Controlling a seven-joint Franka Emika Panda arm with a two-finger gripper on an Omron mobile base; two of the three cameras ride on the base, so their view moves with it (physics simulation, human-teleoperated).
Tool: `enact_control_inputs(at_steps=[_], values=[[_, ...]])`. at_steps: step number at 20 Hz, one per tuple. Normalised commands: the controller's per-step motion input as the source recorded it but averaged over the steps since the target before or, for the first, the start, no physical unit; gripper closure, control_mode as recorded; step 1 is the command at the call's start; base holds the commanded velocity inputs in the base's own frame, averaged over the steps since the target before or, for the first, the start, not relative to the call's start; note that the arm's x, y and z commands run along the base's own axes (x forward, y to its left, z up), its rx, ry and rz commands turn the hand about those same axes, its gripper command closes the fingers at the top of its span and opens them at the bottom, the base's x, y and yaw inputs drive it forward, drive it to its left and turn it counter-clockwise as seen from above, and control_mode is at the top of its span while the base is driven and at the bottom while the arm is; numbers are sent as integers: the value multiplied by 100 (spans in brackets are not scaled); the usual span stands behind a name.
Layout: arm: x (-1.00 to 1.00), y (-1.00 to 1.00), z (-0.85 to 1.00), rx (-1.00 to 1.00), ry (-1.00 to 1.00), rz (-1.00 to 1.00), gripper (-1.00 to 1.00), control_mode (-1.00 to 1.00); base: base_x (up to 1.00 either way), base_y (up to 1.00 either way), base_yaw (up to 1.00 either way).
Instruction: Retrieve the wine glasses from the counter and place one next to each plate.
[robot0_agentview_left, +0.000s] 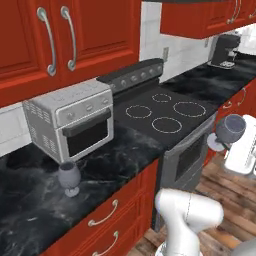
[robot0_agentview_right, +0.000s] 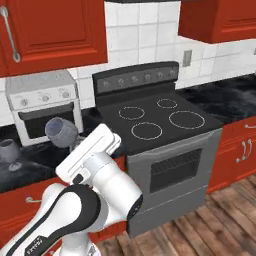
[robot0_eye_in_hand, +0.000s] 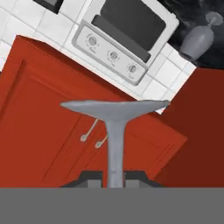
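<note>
Pincer (robot0_eye_in_hand: 109, 181) closed on the stem of one wine glass (robot0_agentview_left: 230, 129), high on the stem; in the hand view the two tips sit either side of it and the round foot spreads above them. The held glass is off the counter (robot0_agentview_left: 120, 160), carried in the air in front of the stove (robot0_agentview_right: 160, 125), and it lies tilted rather than upright.

Second wine glass (robot0_agentview_left: 69, 177) stands upright on the counter, just in front of the toaster oven (robot0_agentview_left: 75, 120), near the counter's front edge. No plates in sight from here.

Risks, as judged from this pose:
- The grip is on a thin, smooth stem only. A fast swing of the arm or a jolt from the base could let the glass rotate or slide in the pincer; the bowl's weight on a tilted stem favours that.
- Set down while tilted, the foot would land on its edge and the glass would tip.
- The bowl projects beyond the hand and could clip the stove front or a cabinet (robot0_eye_in_hand: 65, 131) in turning.
- How much stem lies between the tips is hard to judge; the hold may be shallower than it looks.
</note>
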Motion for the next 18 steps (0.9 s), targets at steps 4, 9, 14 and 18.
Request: enact_control_inputs(at_steps=[4, 9, 14, 18], values=[[0, 0, 0, 0, 0, 0, 100, 100, 0, -12, -99], [0, 0, 0, 0, 0, 0, 100, 100, 0, 0, -100], [0, 0, 0, 0, 0, 0, 100, 100, 0, 0, -97], [0, 0, 0, 0, 0, 0, 100, 100, 57, -26, -49]])
